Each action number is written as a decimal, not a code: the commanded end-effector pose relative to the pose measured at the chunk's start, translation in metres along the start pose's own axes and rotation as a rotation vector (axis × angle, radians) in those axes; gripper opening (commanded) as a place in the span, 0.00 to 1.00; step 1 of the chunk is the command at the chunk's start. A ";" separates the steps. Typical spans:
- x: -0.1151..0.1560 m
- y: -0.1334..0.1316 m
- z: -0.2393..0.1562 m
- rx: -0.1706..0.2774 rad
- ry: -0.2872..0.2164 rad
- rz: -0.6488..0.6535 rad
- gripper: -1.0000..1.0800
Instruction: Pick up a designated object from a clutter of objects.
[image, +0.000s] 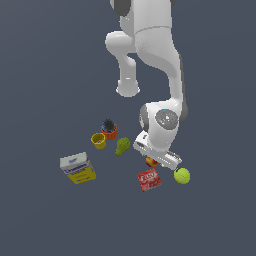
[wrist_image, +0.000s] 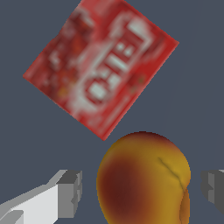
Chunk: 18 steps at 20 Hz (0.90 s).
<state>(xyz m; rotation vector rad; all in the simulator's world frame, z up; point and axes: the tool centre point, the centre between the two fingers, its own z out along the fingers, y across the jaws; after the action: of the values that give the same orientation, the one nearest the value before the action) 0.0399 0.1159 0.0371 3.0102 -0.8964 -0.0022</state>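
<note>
Orange-red peach sits between pincer fingers (untouched).

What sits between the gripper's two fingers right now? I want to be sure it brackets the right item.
The wrist view shows the orange-red fruit between the fingers, a gap on each side. The red packet lies beyond it.

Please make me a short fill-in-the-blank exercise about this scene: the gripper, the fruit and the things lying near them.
1. In the wrist view, the gripper has one finger on each side of the ____.
2. The flat packet beside the fruit is ____ in colour.
3. In the exterior view, the ball lies to the packet's ____.
4. A dark object sits in the ____ cup.

Missing words: fruit; red; right; orange
</note>
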 end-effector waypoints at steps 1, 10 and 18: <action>0.001 -0.001 0.003 0.001 0.001 0.001 0.96; 0.001 -0.001 0.004 0.001 0.001 0.001 0.00; 0.003 0.001 -0.004 0.002 0.001 0.000 0.00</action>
<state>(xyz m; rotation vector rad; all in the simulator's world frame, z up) 0.0406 0.1150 0.0374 3.0107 -0.8957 -0.0027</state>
